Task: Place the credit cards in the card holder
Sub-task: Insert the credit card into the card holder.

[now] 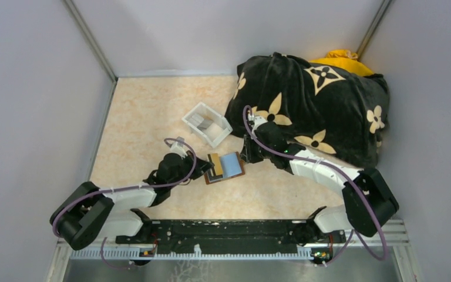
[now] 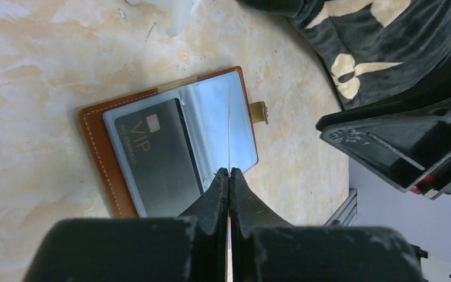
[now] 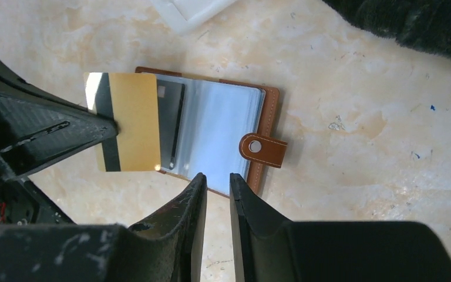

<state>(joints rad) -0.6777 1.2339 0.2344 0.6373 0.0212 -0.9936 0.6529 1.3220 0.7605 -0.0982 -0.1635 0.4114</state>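
Marbled beige table (image 1: 147,111) carries a flowered black blanket (image 1: 323,106) at back right and the brown card holder (image 3: 267,111) lying open near centre; the left gripper (image 2: 229,173) pinches a gold card (image 3: 132,120) over it, the right gripper (image 3: 217,177) hangs narrowly parted, empty

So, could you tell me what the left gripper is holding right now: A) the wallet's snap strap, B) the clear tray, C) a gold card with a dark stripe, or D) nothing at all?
C: the left gripper is shut on one edge of the gold card, which the right wrist view shows face-on with its dark stripe next to the fingers.
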